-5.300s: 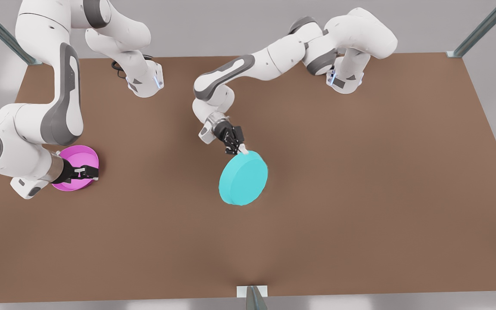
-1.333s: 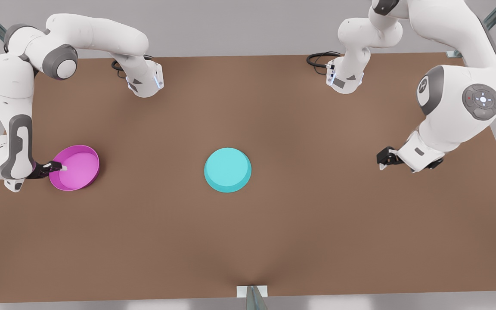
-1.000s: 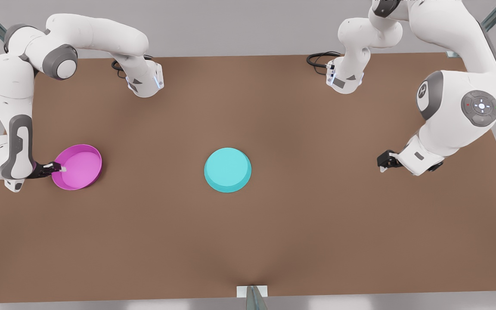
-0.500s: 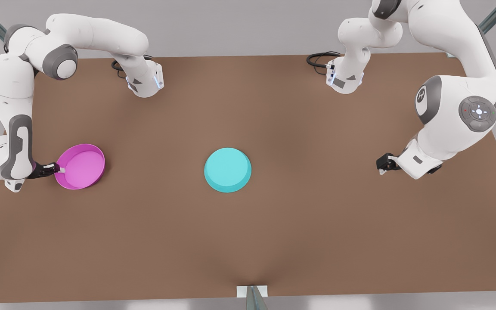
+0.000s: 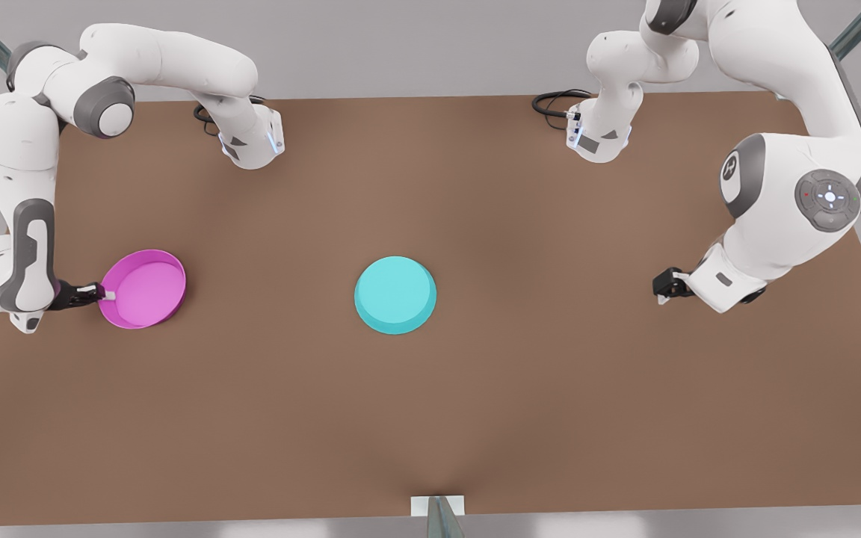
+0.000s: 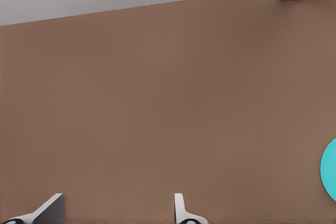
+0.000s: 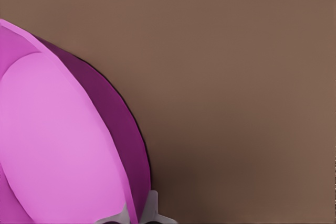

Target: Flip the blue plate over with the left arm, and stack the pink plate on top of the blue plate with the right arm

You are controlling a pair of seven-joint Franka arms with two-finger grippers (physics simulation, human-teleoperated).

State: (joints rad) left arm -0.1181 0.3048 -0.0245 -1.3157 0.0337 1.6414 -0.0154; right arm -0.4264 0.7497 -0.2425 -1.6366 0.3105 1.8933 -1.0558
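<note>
Change: pink plate (image 5: 143, 288) has shifted slightly toward blue plate (image 5: 394, 294).
Right gripper (image 5: 104, 295): pinching pink rim.
Left gripper (image 5: 661, 292): fingers spread, empty, waiting.
Blue plate: mid-table (image 5: 550, 388), upside down.

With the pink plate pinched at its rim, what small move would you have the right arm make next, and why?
Probably carry the pink plate toward the front view's right, to the blue plate. The right gripper is shut on its rim, and the blue plate already lies base-up mid-table. The left gripper waits open, well off to the side, so the path looks free.
</note>
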